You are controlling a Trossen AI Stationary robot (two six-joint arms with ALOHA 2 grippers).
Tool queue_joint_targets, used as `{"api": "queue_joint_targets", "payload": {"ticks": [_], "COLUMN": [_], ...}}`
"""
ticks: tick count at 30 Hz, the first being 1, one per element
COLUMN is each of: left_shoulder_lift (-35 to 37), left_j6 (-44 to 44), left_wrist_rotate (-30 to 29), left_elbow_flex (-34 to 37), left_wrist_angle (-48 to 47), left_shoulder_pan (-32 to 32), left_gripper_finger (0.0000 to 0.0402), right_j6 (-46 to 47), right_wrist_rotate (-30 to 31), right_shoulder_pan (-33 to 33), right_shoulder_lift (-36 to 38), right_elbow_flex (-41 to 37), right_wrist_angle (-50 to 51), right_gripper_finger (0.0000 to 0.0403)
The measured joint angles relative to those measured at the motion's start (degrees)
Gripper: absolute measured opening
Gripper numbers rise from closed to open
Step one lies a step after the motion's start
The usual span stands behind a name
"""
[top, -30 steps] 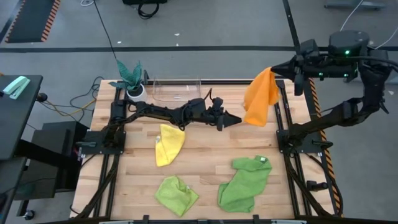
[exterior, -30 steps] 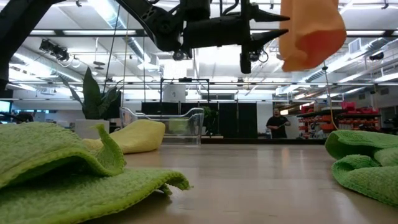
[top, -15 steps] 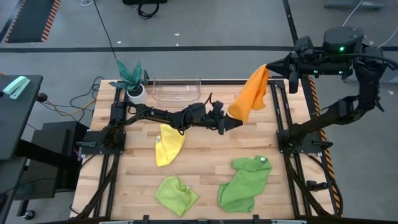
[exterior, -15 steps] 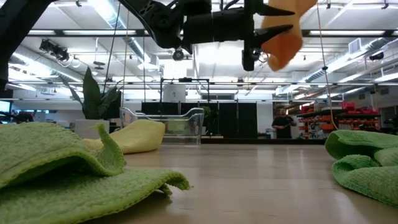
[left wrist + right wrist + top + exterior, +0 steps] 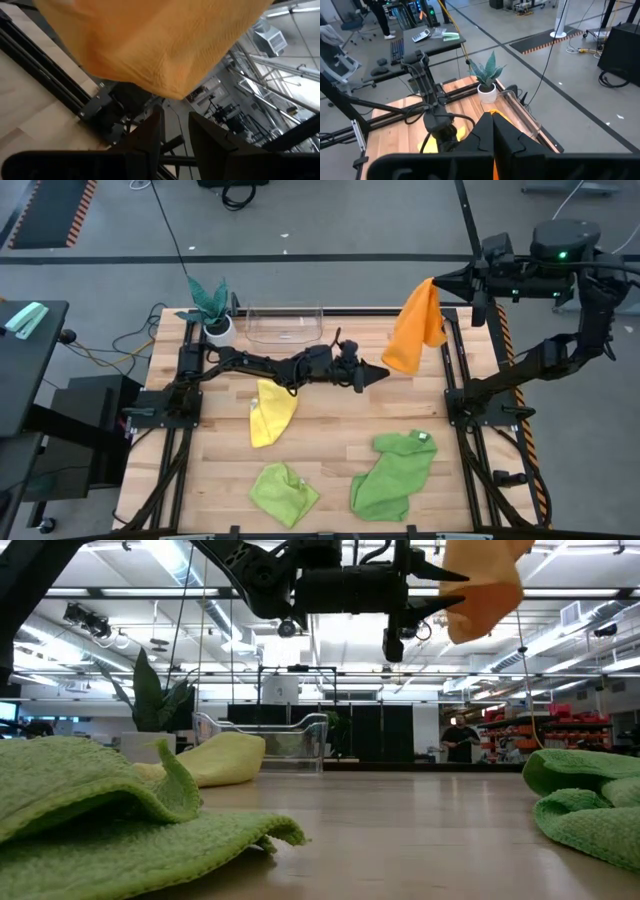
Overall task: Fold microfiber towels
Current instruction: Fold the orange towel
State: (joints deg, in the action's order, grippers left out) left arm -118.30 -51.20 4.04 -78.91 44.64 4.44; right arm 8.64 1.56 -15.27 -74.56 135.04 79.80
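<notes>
Right hand (image 5: pixel 436 281), upper right of high view: shut on top corner of orange towel (image 5: pixel 416 330); towel is hung free above worktop (image 5: pixel 330 430), lower edge clear of the wood. In right wrist view the jaws are seen pressed together, w/ a sliver of orange between them.

Left hand (image 5: pixel 380 373), centre of high view: fingers (image 5: pixel 150 132) stood partly apart, nothing held betw. them. It is pointed at the towel's lower edge, near but not touching. In left wrist view the orange cloth fills upper frame, just beyond the fingertips.

Other towels, all lying on worktop:
- yellow towel (image 5: pixel 270 411), left of centre, crumpled.
- lime green towel (image 5: pixel 283 490), lower centre-left, bunched.
- mid-green towel (image 5: pixel 395 472), lower right, bunched, white tag at its top.

Non-task items: plant (image 5: pixel 211 304) in white pot, upper left; clear tray (image 5: pixel 283 325) beside it.

Step judged: second corner of hanging towel to be caught by left hand so cloth can be spread. Advice: free lower corner to be approached once the cloth hangs quiet; a single layer to be pinched close to the corner, not mid-edge; right grip to be kept firm; hands then to be drawn apart level before laying flat. Risk: bunched or double layer pinched.
</notes>
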Motion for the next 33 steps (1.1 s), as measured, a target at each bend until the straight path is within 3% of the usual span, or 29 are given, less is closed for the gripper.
{"api": "queue_joint_targets", "payload": {"ticks": [33], "left_shoulder_lift": [0.00], "left_j6": [1.33], "left_wrist_rotate": [-4.97], "left_elbow_flex": [0.00], "left_wrist_angle": [0.90], "left_shoulder_pan": [0.44], "left_gripper_finger": [0.0108], "right_j6": [-0.94], "right_wrist_rotate": [-2.01], "right_shoulder_pan": [0.02], "right_shoulder_lift": [-3.75], "right_elbow_flex": [-0.04], "right_wrist_angle": [-1.37], "right_gripper_finger": [0.0000]}}
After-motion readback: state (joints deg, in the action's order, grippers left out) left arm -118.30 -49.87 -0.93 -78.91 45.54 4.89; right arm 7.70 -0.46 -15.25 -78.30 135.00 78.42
